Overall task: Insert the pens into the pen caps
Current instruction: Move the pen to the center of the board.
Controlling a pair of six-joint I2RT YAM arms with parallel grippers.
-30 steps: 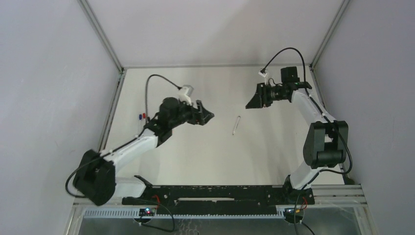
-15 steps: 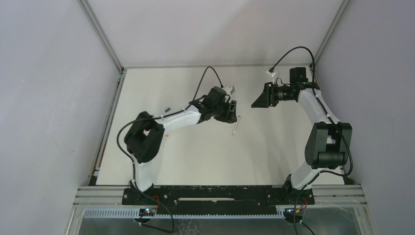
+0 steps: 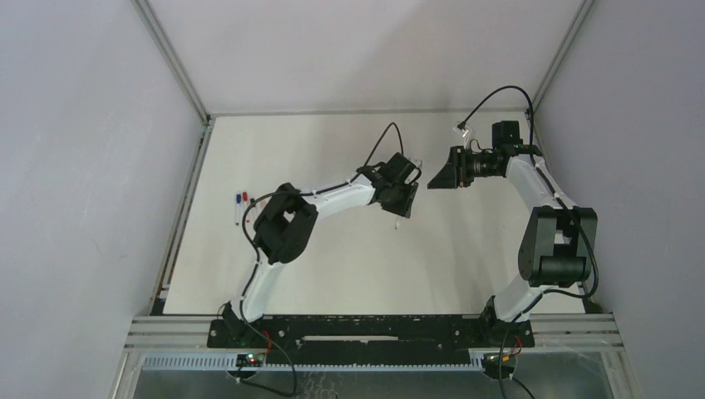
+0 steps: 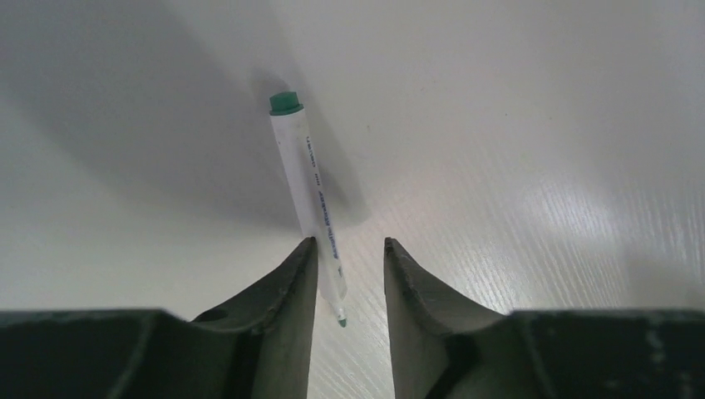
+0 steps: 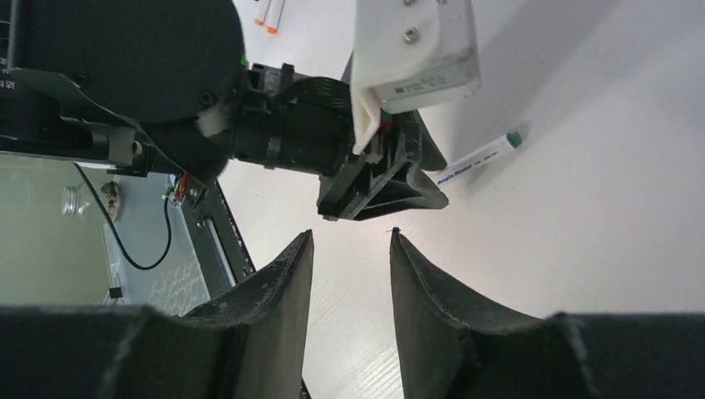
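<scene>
Left gripper [image 4: 349, 243] sits low over the middle of the table [image 3: 349, 266], fingers part-spread astride the green-ended pen [image 4: 308, 179]. The pen touches one finger, with a gap to the other, so it is not clamped. Right gripper [image 5: 350, 237] is just to its right, fingers released and empty. Blue and red caps [image 3: 241, 198] lie at the left edge.

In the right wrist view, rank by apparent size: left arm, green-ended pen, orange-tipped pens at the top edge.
1. left arm, much the largest.
2. green-ended pen, partly hidden.
3. orange-tipped pens: cropped by the frame edge, so unsure.
</scene>
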